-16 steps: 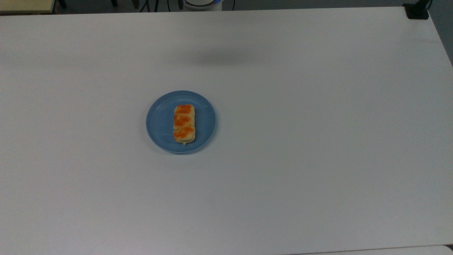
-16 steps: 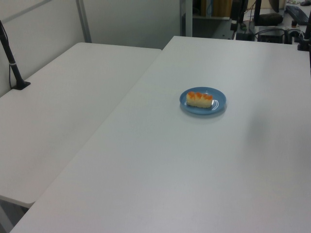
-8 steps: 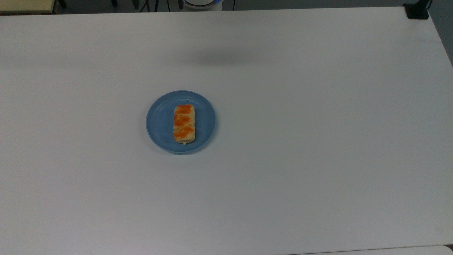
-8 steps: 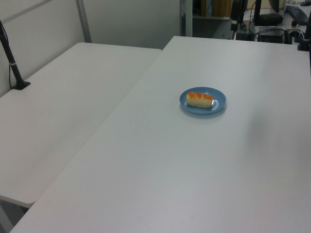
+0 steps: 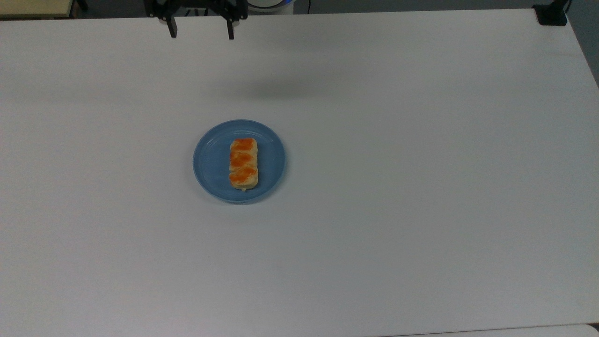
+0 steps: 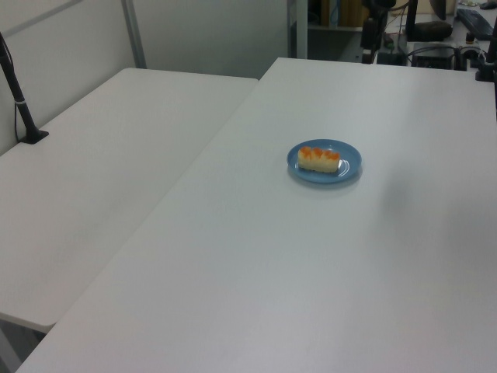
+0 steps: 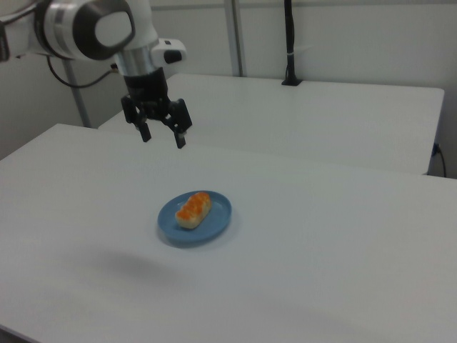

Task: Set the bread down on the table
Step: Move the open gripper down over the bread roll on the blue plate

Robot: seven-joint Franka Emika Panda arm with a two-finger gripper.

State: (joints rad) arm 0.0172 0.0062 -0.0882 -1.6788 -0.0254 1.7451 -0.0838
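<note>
In the right view, going from left to right, my arm came first: it reached in from the right view's upper left, and my pincer (image 7: 162,136) hung in the air with its two dark fingers spread wide and nothing between them. It was well above the table (image 7: 343,236) and up and to the right view's left of the plate (image 7: 218,221), well apart from it.

Next came the round blue plate, and on it the bread (image 7: 193,209) — a small oblong pale-yellow bun with orange-brown stripes across its top, lying flat and wholly inside the plate's rim. To the right view's right of the plate there was plain white tabletop.

In the top view my pincer (image 5: 201,28) showed at the upper edge, fingers parted, with the bread (image 5: 243,163) lying lengthwise toward the top view's bottom, near the middle of its plate (image 5: 210,159).

I judged the bun to be light and soft, likely to dent under a hard squeeze, and its glaze perhaps a little slick. The best hold seemed to be across its short width, at the middle of its long sides — closing gently.
</note>
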